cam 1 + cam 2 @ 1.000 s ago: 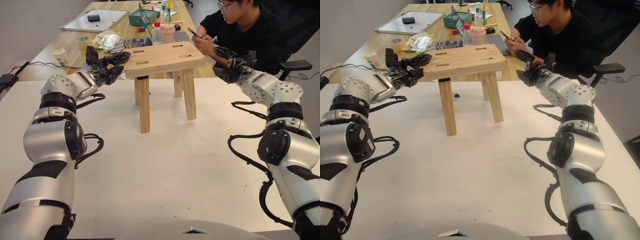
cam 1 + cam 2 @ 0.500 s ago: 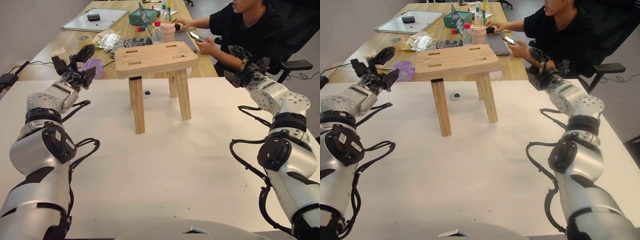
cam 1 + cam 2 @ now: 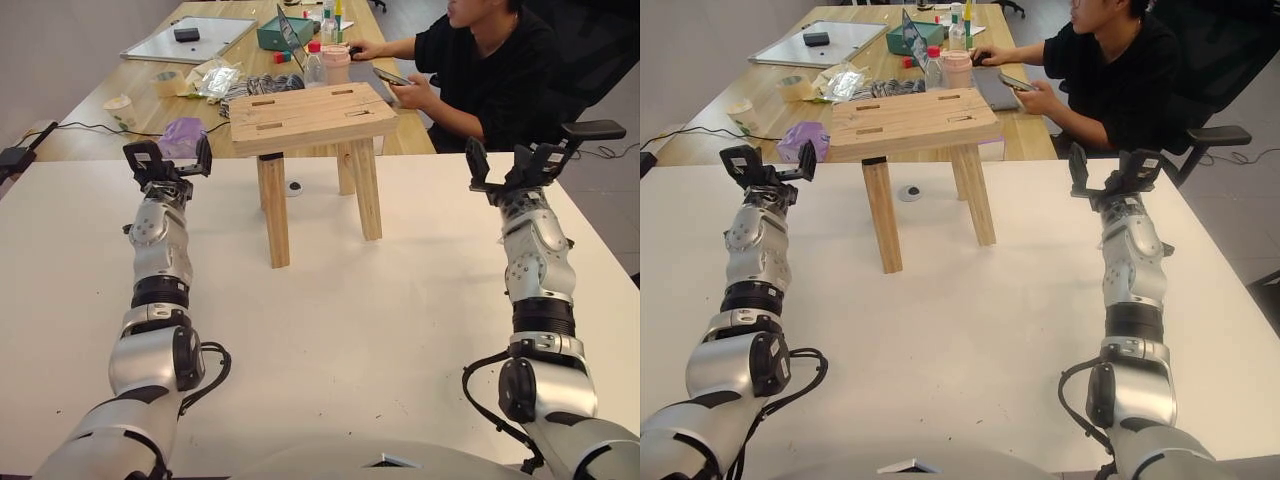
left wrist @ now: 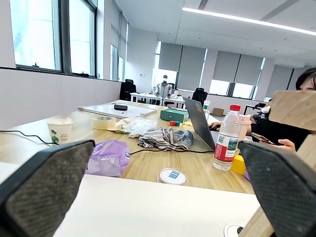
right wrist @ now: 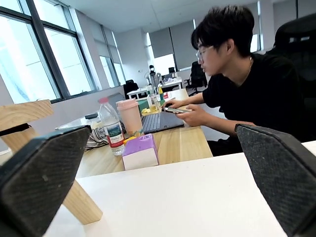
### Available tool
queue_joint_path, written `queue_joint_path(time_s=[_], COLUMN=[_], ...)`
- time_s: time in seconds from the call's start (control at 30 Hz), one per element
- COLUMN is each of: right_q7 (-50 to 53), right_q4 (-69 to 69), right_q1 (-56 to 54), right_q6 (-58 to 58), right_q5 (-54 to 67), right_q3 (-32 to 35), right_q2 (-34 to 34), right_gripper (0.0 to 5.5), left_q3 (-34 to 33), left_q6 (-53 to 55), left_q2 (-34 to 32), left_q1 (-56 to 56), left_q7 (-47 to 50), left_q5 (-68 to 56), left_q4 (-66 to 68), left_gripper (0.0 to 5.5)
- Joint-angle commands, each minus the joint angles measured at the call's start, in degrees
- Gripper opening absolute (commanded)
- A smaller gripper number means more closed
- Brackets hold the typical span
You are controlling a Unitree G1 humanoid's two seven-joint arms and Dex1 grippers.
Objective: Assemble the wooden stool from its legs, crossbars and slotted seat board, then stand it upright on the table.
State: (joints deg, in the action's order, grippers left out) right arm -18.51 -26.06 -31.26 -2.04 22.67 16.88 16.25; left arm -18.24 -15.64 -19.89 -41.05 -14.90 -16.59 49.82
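Assembled stool (image 3: 310,110) stands upright at 12 o'clock on the desk (image 3: 330,330), legs down. L hand (image 3: 168,158) at 10 o'clock, R hand (image 3: 508,165) at 2 — both spread wide, empty, apart from the stool

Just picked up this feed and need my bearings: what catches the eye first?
The wooden stool stands upright, fully assembled, at the far middle of the white table. The left gripper and right gripper hang open on either side of it, touching nothing.
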Motion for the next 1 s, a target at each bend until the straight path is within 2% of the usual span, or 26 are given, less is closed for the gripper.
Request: queue_joint_path(time_s=[0.03, 0.37, 0.7, 1.0], right_q7=[-0.4, 0.5, 7.4, 8.2], right_q4=[-0.5, 0.9, 2.9, 1.0], right_q1=[2.1, 3.4, 7.2, 5.7], right_q6=[-4.4, -7.2, -13.0, -15.0], right_q5=[-4.0, -4.7, -12.3, -13.8], right_q3=[-2.7, -3.5, -8.2, -9.4], right_q2=[-1.3, -3.9, -8.4, -8.0], right_gripper=[5.40, 5.40, 5.40, 5.40], left_q3=[0.3, 0.6, -0.5, -0.1], left_q6=[-0.9, -1.3, 0.7, -0.9], left_q2=[-0.1, -1.5, -3.2, -2.7], left_q1=[-0.6, -3.0, -6.7, -7.6], left_q7=[0.6, -0.6, -2.9, -2.2], left_q5=[1.1, 3.0, 1.9, 2.6], left_q4=[-0.5, 2.6, 7.1, 8.5], left_gripper=[5.37, 5.37, 5.37, 5.37])
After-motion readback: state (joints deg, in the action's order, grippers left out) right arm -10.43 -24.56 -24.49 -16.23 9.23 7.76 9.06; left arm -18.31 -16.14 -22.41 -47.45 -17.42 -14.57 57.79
